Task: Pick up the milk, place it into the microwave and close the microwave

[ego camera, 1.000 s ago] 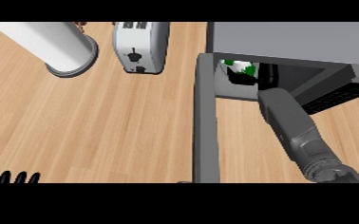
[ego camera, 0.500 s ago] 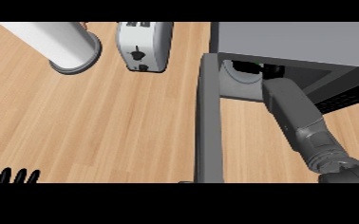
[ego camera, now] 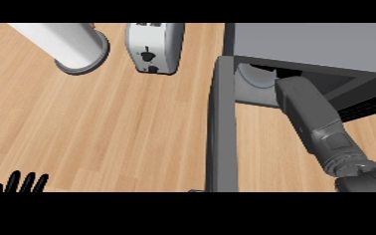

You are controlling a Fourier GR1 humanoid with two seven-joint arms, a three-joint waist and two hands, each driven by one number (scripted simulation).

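Reaching up from the lower right edge, right forearm (ego camera: 317, 119) angled into the open front of the microwave (ego camera: 301, 45), far end tucked under the grey top. Right robot hand hidden in there, so can't tell if spread, curled or holding anything. Left robot hand (ego camera: 22, 181) just straight black fingertips poking up at the lower left corner, relaxed and holding nothing, well apart from everything else.

Room-wise: pretty tight on the right. Microwave door (ego camera: 220, 129) swung fully out, seen edge-on as a long dark grey bar running from the cavity's left corner down to the bottom edge, forearm just to its right with a strip of bare wood between. Wide open stretch of wooden surface (ego camera: 117, 129) left of the door.

Milk: not visible anywhere, honestly. Most of the cavity covered by the microwave's top and the forearm, so can't say whether inside or not. Only a pale curved slice of the turntable plate (ego camera: 253, 77) peeking out at the cavity's left, next to the forearm's tip.

Other stuff: silver toaster (ego camera: 154, 47) along the top edge, near the microwave's left side and beside the door's hinge end. Further left, white cylinder (ego camera: 70, 45) on a round grey base, tilted toward the top left corner. Nothing sitting in the door's swing path, apart from the forearm itself crossing the opening.
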